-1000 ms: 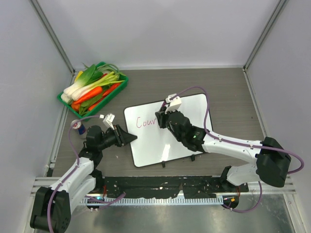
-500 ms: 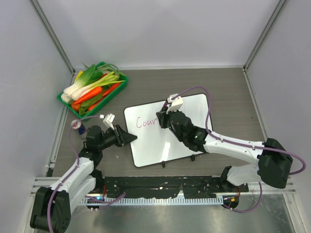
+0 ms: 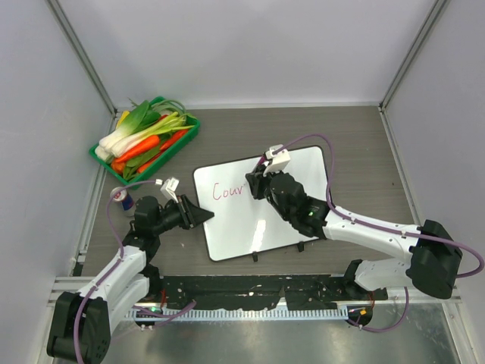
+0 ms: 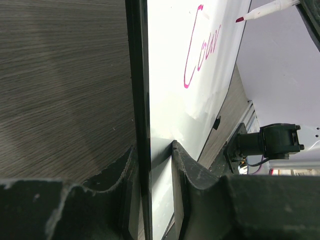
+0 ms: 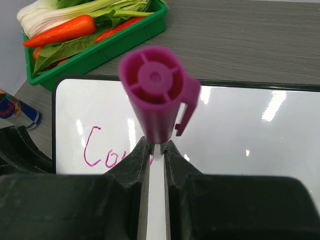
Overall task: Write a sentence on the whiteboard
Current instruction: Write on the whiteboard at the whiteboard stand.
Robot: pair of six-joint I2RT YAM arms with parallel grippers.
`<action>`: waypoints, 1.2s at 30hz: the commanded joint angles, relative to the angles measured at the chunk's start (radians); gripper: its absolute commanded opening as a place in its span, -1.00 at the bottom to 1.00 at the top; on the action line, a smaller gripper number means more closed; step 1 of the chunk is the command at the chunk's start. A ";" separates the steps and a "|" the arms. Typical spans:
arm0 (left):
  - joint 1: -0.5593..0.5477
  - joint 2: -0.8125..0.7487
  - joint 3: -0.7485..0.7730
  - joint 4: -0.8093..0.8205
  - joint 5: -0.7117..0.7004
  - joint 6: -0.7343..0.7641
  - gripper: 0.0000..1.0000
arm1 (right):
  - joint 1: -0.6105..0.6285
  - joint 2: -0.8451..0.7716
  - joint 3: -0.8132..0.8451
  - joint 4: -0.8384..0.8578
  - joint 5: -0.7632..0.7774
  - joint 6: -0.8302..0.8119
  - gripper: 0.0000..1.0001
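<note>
**Pink "Cour" written, most of the line yet to come**

Pink cursive writing [image 3: 227, 191] reads "Cour" at the upper left of the board [image 3: 235, 227], which stands tilted up on the table [image 3: 364, 144] in the centre of the top view. The right pincer [image 3: 256, 184] pinches a magenta marker [image 5: 157, 90] near upright, cap end toward its wrist camera. In the left wrist view its tip [image 4: 241, 20] sits just beside the last letter; I cannot tell whether it touches the surface. The left pincer [image 3: 203, 216] is pressed onto the board's left edge, one finger on each side of the black frame.

Judging from this, the next letter should start close to the "r", on the same baseline, with light, even pressure and the marker's tilt unchanged. The left clamp should hold firm so the board cannot slide under the strokes. Much bare board lies to the right, so letter size can match.
</note>
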 commanded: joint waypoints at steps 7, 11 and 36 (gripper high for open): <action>0.002 0.000 0.002 0.029 -0.010 0.040 -1.00 | -0.004 -0.002 -0.018 0.013 0.051 0.009 -0.97; 0.002 -0.002 0.002 0.028 -0.012 0.040 -1.00 | -0.007 0.015 -0.014 0.007 0.061 0.004 -0.97; 0.000 0.005 0.002 0.032 -0.009 0.038 -1.00 | -0.011 0.000 -0.089 0.008 -0.033 0.036 -0.97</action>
